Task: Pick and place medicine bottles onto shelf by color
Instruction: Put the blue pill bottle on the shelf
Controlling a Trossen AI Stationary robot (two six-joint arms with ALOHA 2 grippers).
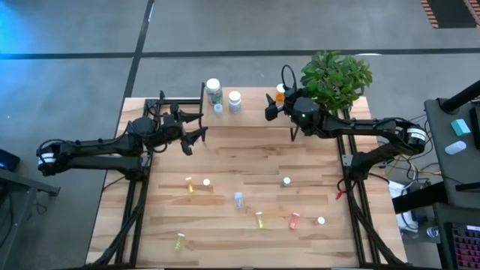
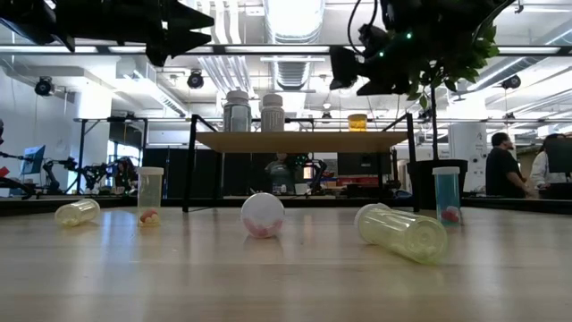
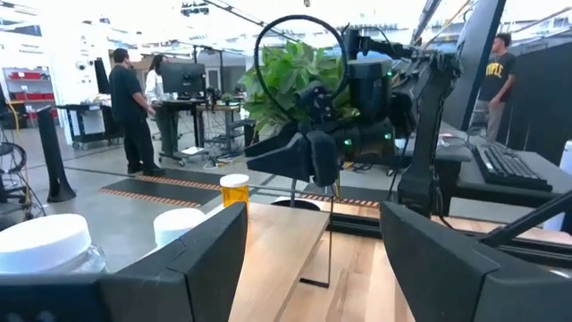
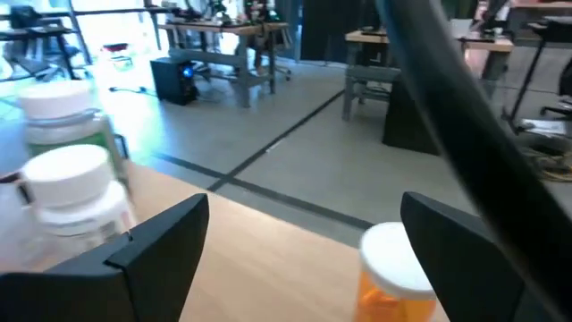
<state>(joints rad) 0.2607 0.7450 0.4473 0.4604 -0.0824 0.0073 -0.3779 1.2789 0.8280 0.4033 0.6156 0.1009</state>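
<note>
Both end effectors open, empty, up at the shelf.
Loose medicine bottles [image 1: 238,199] scattered on the bench [image 1: 225,157] at 6 o'clock. My left end effector [image 1: 196,139] hovers at 9 of the shelf [image 2: 304,140], right end effector [image 1: 270,111] beside the orange bottle [image 1: 280,92] at 1; green bottle [image 1: 214,90] and white bottle [image 1: 235,100] stand at 11.

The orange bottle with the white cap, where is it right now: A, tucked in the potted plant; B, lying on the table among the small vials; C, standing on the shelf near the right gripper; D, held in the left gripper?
C: the orange bottle stands upright on the shelf, just beside the open right gripper, apart from the white-capped bottles at the other end.
</note>
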